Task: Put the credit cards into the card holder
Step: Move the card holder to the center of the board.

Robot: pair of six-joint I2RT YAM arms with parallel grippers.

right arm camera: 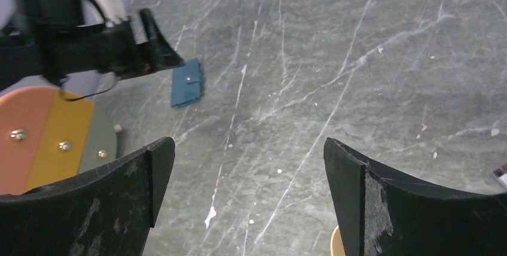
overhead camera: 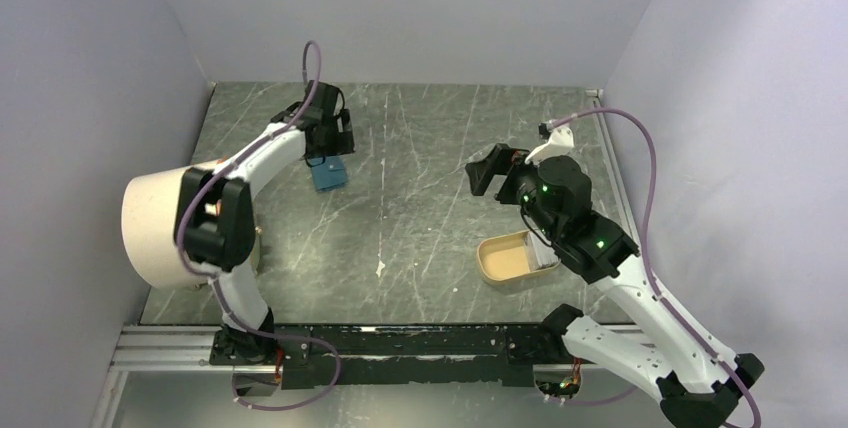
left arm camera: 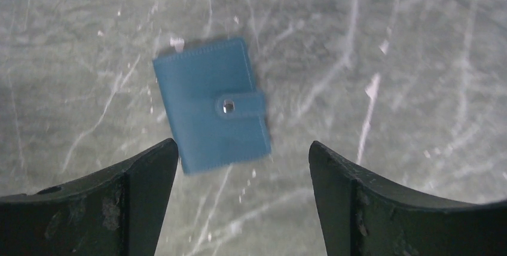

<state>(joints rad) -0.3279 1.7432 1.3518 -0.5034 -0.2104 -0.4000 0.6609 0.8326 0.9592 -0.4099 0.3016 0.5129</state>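
Left end effector (left arm camera: pixel 242 148) spread above card holder (left arm camera: pixel 209 103).

Soft, even light all round, and shadows on the counter (overhead camera: pixel 430 148) are faint. The left wrist view looks pale and hazy, the card holder (left arm camera: pixel 210 105) smeared at its edges; the right wrist view is crisper.

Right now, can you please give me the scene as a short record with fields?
card holder: teal, snapped shut, flat on the table
left end effector: open, over the card holder, nothing gripped
right end effector: open, empty, near the tan tray
credit cards: pale shapes in the tan tray, partly hidden by the right arm; count unclear
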